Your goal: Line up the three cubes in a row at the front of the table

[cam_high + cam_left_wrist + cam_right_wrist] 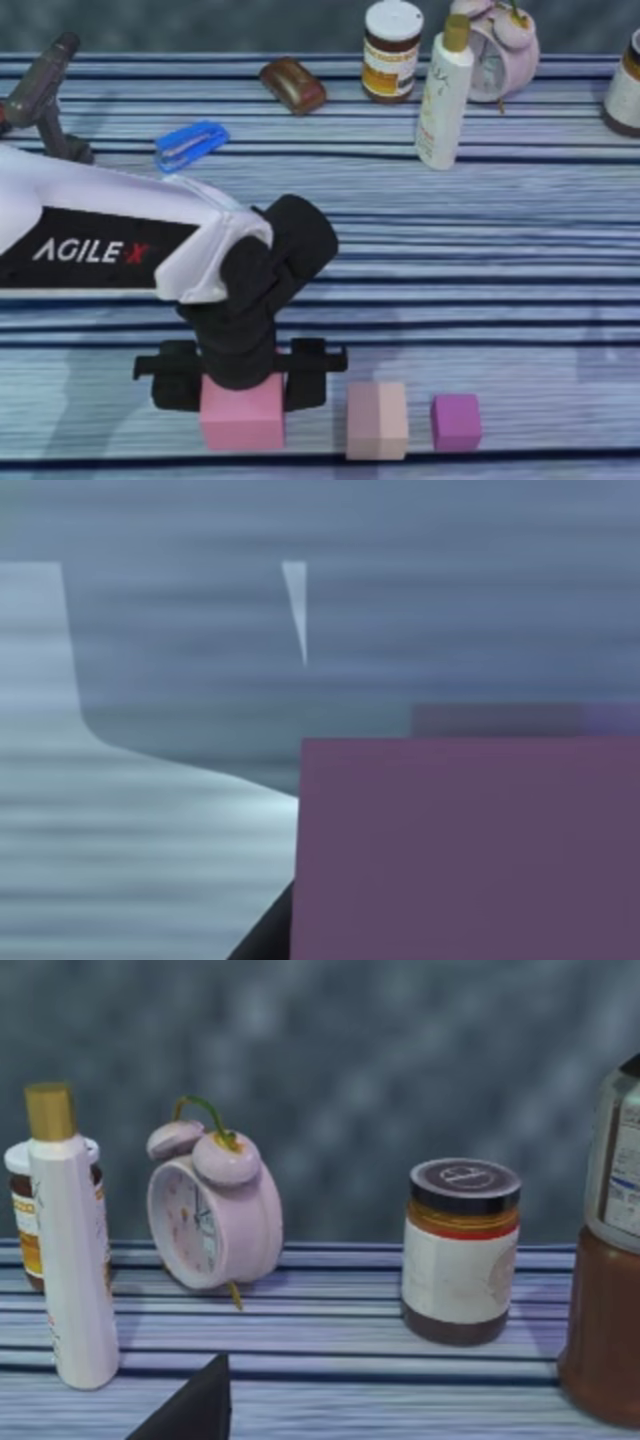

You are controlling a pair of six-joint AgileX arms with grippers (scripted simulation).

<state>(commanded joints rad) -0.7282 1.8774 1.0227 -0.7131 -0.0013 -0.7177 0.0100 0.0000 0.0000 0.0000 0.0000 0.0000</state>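
Our left hand (242,385) sits low over the large matte bubblegum-pink cube (243,415) at the front of the striped blue-grey wood-grain bench (520,290), its fingers spread apart on either side of the cube's rear. Just beside it to the right stand the medium pale peach-beige cube (377,420) and the small magenta-purple cube (456,421), all three in one row. Our right hand is out of view.
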